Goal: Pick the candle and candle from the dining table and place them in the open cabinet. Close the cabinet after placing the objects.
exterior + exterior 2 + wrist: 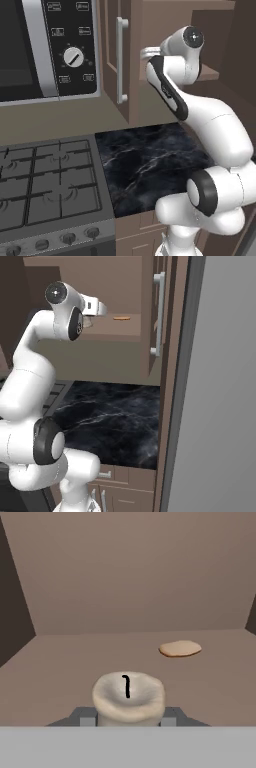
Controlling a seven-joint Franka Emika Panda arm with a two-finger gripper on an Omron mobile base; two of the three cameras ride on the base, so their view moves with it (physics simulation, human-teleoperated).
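The white arm reaches up into the open brown wooden wall cabinet, and its hand is narrowed onto a short cream candle stub with a black wick, the two grey fingertips pressed against either side of the wax. In the hand view the stub sits just above the flat brown cabinet shelf, though whether its base touches the shelf cannot be told. Farther back on the same shelf, to the right, lies a small flat tan disc-shaped object (also visible from the right base view as a thin orange-tan sliver near the shelf's edge), well apart from the held candle. Below the cabinet stretches the black marble-look counter with white veins, bare where it shows. A cabinet door with a long vertical silver bar handle stands beside the arm, next to a black microwave mounted above a grey gas stove.
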